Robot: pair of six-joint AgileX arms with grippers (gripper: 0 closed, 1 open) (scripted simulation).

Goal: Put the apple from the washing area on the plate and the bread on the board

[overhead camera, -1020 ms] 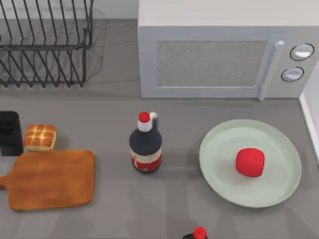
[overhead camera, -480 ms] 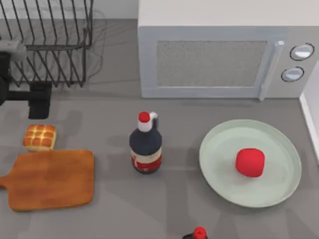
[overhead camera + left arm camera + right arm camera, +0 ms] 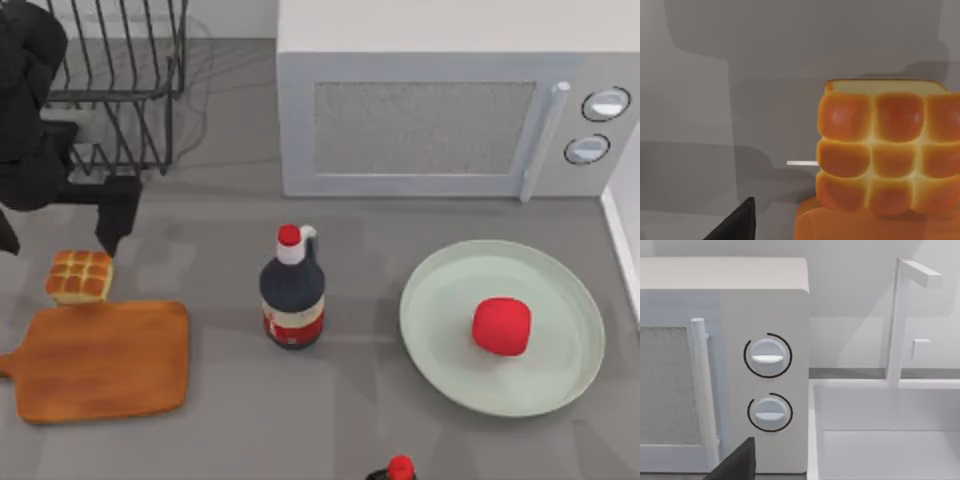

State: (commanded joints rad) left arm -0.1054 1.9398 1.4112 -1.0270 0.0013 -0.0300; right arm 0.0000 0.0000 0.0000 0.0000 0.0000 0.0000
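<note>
Since half a second ago the left arm has been swinging in from the table's left edge, and its gripper (image 3: 60,235) is now hanging just behind the bread (image 3: 79,276), lower and nearer the bun than it was. Its two dark fingers (image 3: 115,215) are standing wide apart, one to each side, with nothing between them. The bread is looking like a small square block of nine glossy golden-brown domes in a grid, with pale sides, and it is sitting flat on the grey table (image 3: 220,420) at the left, its near edge just touching or all but touching the back edge of the board (image 3: 100,360). That board is lying flat, orange-brown with rounded corners and a short handle stub pointing left. In the left wrist view the bread (image 3: 887,150) is showing large and off to one side rather than centred, with a corner of the board (image 3: 840,225) below it and one dark fingertip (image 3: 737,225) well clear of the bun. The apple (image 3: 501,325), a plain bright red lump, is resting on the pale green plate (image 3: 440,290) at the right, at about its middle. A dark bottle (image 3: 292,295) with a red cap is standing between board and plate. The right wrist view is facing the microwave (image 3: 765,305) dials and a white sink (image 3: 880,410), with a dark fingertip (image 3: 737,465) of the right gripper at the edge; I cannot tell whether it is open.
</note>
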